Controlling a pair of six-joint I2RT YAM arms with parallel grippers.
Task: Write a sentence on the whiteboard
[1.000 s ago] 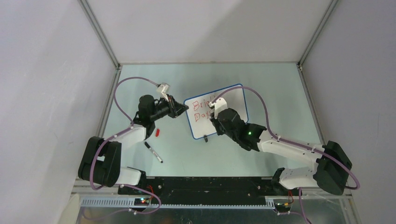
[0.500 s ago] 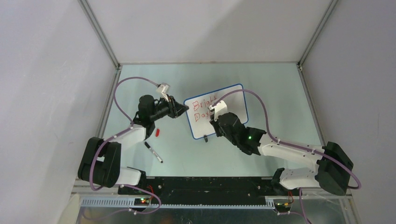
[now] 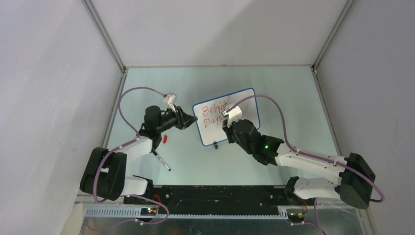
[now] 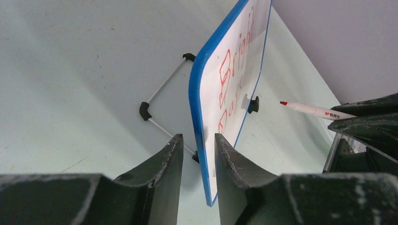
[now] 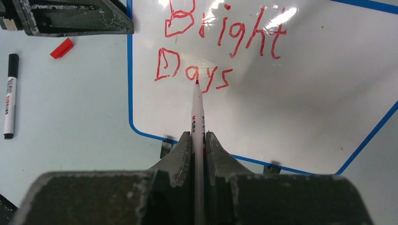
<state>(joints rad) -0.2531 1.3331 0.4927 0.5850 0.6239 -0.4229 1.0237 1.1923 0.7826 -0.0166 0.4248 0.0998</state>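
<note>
I read "Bright" over "Days" in red, the sentence (image 5: 216, 51) on the whiteboard (image 5: 291, 108); the marker (image 5: 197, 117) barrel's print stayed illegible to me.

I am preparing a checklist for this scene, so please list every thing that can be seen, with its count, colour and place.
whiteboard: 1, white with blue rim, tilted on the middle of the table
sentence: 2 words, "Bright Days", red, in two lines on the whiteboard
red marker: 1, white barrel with red tip, in the right gripper, pointing at the whiteboard
black marker: 1, white barrel with black cap, lying on the table left of the whiteboard
red cap: 1, red, on the table near the black marker
wire stand: 1, silver with black corners, behind the whiteboard
table: 1, pale green
left gripper: 1, black, jaws open around the whiteboard's edge
right gripper: 1, black, shut on the red marker
</note>
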